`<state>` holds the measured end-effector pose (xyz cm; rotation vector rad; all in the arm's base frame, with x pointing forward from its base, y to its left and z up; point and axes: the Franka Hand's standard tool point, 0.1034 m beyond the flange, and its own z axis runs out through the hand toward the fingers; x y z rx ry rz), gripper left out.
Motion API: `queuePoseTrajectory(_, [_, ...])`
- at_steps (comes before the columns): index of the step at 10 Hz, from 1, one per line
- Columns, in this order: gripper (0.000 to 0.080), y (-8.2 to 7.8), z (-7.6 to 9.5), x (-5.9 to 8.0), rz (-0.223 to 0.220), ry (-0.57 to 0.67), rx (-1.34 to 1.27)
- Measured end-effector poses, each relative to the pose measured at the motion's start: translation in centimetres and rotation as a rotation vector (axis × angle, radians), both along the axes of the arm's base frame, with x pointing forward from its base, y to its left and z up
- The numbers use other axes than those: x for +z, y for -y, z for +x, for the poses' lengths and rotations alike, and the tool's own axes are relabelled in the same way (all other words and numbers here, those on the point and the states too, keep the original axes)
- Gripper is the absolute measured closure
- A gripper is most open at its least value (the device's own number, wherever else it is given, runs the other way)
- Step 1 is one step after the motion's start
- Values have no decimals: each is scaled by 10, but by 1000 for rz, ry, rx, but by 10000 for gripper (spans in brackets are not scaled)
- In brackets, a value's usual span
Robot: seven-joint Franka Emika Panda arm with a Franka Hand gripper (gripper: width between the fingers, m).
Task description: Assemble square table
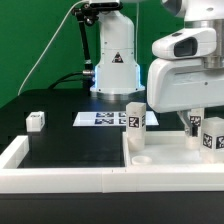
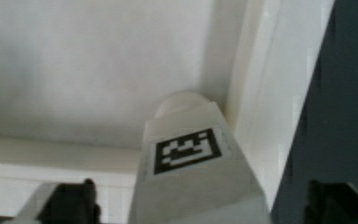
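The white square slab [image 1: 172,160] lies flat at the exterior view's right. My gripper [image 1: 203,128] hangs low over its near right part. In the wrist view a white tagged leg [image 2: 195,145] stands on the slab [image 2: 105,60] near its edge, between my two dark fingers [image 2: 69,200]. A gap shows between that finger and the leg, so the jaws look open around it. That leg shows beside the fingers in the exterior view [image 1: 212,135]. Another tagged leg [image 1: 133,118] stands upright at the slab's far left corner. An empty round socket is in the slab's near left corner. Another leg [image 1: 37,121] lies far left.
The marker board [image 1: 100,119] lies on the black table in front of the robot's base [image 1: 113,70]. A long low white border wall [image 1: 60,165] runs along the front and up the left side. Dark table [image 2: 345,100] lies just past the slab's edge.
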<state>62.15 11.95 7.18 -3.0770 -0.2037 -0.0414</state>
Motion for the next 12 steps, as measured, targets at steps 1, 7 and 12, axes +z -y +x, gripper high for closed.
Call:
queuePoseTrajectory(1, [354,0,0,0,0,0,0])
queuePoseTrajectory(7, [511,1,1,0,16,-13,-249])
queuePoseTrajectory(12, [502,7,0,0,8,-29,-612])
